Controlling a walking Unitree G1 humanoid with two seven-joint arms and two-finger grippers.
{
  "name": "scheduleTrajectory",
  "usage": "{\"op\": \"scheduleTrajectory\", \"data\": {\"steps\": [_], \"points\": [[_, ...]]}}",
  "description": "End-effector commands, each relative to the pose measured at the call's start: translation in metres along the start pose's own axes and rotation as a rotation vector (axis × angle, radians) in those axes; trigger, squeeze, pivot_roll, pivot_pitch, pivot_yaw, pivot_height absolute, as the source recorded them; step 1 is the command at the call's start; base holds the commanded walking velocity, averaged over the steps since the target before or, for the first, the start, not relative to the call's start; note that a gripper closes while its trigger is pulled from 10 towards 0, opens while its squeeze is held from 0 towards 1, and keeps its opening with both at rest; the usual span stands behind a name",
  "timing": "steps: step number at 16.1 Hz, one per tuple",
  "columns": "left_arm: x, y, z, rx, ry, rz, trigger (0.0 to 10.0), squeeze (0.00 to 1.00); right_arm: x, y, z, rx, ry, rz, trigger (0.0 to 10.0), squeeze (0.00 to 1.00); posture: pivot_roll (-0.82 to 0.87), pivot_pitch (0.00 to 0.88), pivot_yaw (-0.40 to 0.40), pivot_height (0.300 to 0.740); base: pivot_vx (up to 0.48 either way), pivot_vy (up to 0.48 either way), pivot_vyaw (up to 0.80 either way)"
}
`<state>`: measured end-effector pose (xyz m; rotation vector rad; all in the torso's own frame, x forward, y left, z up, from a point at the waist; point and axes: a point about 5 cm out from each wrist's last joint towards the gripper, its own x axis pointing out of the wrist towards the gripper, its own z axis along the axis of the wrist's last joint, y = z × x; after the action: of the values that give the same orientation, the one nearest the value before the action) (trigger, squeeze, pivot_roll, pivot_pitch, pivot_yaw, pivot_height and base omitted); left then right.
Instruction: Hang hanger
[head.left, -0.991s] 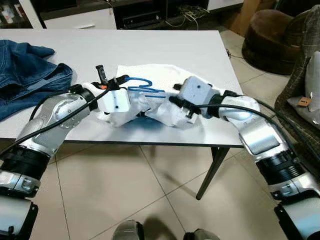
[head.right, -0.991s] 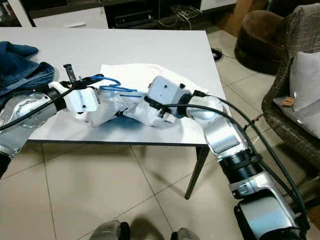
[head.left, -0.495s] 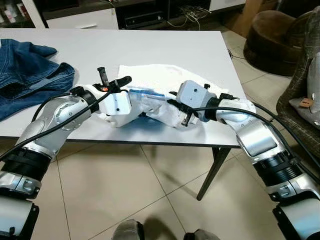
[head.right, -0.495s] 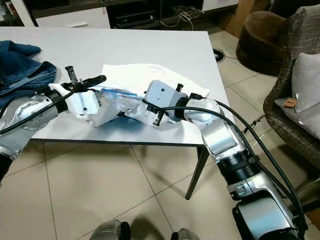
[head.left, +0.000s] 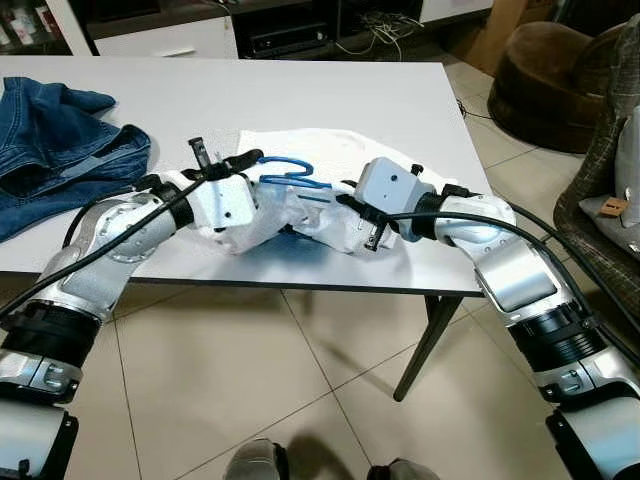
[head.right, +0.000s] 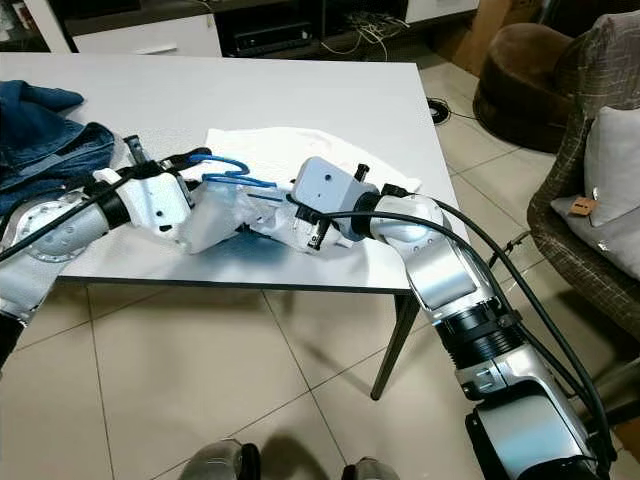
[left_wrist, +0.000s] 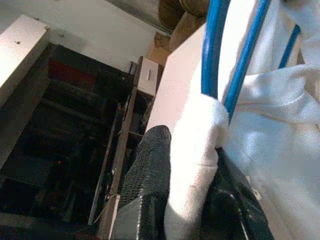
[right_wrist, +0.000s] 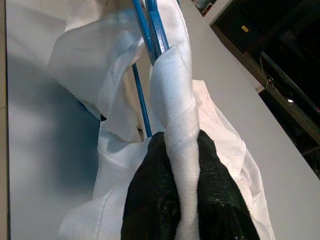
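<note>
Blue hanger (head.left: 285, 172) sits inside white garment (head.left: 300, 205) at table (head.left: 330, 100) centre, left gripper (left_wrist: 172, 165) at 9 o'clock and right gripper (right_wrist: 180, 160) at 3 o'clock each clenched on cloth over it; lifting and hanging remain undone.

Both eye views look forward and down from the robot's head onto the white table (head.left: 330, 95) — the same scene, slightly offset sideways. The left wrist view looks close along its black fingers (left_wrist: 145, 195) at white cloth (left_wrist: 197, 150) and the blue hanger (left_wrist: 212, 45). The right wrist view does likewise — near, along its fingers (right_wrist: 150, 195), sharing that cloth and hanger.
</note>
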<state>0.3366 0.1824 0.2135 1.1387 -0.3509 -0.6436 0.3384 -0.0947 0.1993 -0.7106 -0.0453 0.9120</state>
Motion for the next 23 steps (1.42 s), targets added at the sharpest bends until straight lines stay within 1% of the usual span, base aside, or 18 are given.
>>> {"op": "scheduleTrajectory", "data": {"steps": [1,2,3,4,5,7,10,13,14,15,16,17,18,19,20,21,23], "points": [[0.001,0.004,0.007,0.017,-0.038,0.023,10.0,1.0,-0.001,-0.003,0.004,0.017,-0.027,-0.029,0.0,0.0,-0.05,0.019,0.034,0.74,0.0,0.0,0.0],[0.001,0.005,0.007,0.02,-0.038,0.029,10.0,1.0,-0.001,-0.003,0.003,0.021,-0.026,-0.034,0.0,0.0,-0.05,0.019,0.034,0.74,0.0,0.0,0.0],[0.0,0.004,0.008,-0.015,-0.055,0.013,10.0,0.65,0.0,-0.006,0.001,0.038,-0.017,-0.065,0.0,0.0,-0.05,0.02,0.034,0.74,0.0,0.0,0.0],[-0.005,0.01,0.009,-0.08,-0.088,0.049,10.0,0.0,0.001,-0.012,-0.002,0.07,-0.005,-0.123,0.0,0.0,-0.05,0.021,0.035,0.74,0.0,0.0,0.0],[-0.007,0.013,0.009,-0.1,-0.098,0.071,10.0,0.0,0.001,-0.014,-0.002,0.079,-0.002,-0.139,0.0,0.0,-0.05,0.022,0.034,0.74,0.0,0.0,0.0],[-0.015,0.021,0.008,-0.203,-0.127,0.157,10.0,0.0,0.002,-0.019,-0.007,0.11,0.014,-0.196,0.0,0.0,-0.05,0.022,0.035,0.74,0.0,0.0,0.0],[-0.024,0.018,0.0,-0.211,-0.112,0.153,10.0,0.0,0.002,-0.019,-0.008,0.115,0.015,-0.203,0.0,0.0,-0.04,0.023,0.034,0.74,0.0,0.0,0.0],[-0.03,0.02,-0.004,-0.231,-0.095,0.175,10.0,0.0,0.004,-0.02,-0.01,0.121,0.02,-0.227,0.0,0.0,-0.04,0.024,0.033,0.74,0.0,0.0,0.0],[-0.034,0.021,-0.006,-0.215,-0.086,0.184,10.0,0.0,0.004,-0.021,-0.012,0.126,0.028,-0.241,0.0,0.0,-0.04,0.024,0.033,0.74,0.0,0.0,0.0],[-0.039,0.022,-0.007,-0.182,-0.089,0.188,10.0,0.0,0.003,-0.021,-0.013,0.129,0.032,-0.248,0.0,0.0,-0.04,0.024,0.033,0.74,0.0,0.0,0.0],[-0.04,0.022,-0.006,-0.153,-0.097,0.171,10.0,0.0,0.003,-0.021,-0.013,0.129,0.033,-0.249,0.0,0.0,-0.04,0.024,0.032,0.74,0.0,0.0,0.0],[-0.04,0.02,-0.005,-0.128,-0.105,0.146,10.0,0.0,0.004,-0.021,-0.013,0.13,0.031,-0.249,0.0,0.0,-0.04,0.024,0.032,0.74,0.0,0.0,0.0],[-0.04,0.019,-0.004,-0.122,-0.108,0.138,10.0,0.0,0.004,-0.021,-0.013,0.13,0.03,-0.249,0.0,0.0,-0.04,0.024,0.032,0.74,0.0,0.0,0.0],[-0.038,0.016,-0.002,-0.099,-0.121,0.097,10.0,0.0,0.005,-0.021,-0.012,0.128,0.025,-0.248,0.0,0.0,-0.04,0.024,0.032,0.74,0.0,0.0,0.0],[-0.036,0.015,0.003,-0.082,-0.147,0.066,10.0,0.85,0.006,-0.021,-0.011,0.126,0.019,-0.247,0.0,0.0,-0.04,0.024,0.032,0.74,0.0,0.0,0.0],[-0.033,0.017,0.009,-0.083,-0.181,0.051,10.0,1.0,0.006,-0.02,-0.01,0.125,0.017,-0.246,0.0,0.0,-0.04,0.024,0.032,0.74,0.0,0.0,0.0],[-0.03,0.019,0.013,-0.054,-0.203,0.02,10.0,1.0,0.007,-0.021,-0.01,0.124,0.015,-0.247,0.0,0.0,-0.04,0.024,0.035,0.74,0.0,0.0,0.0]]}}
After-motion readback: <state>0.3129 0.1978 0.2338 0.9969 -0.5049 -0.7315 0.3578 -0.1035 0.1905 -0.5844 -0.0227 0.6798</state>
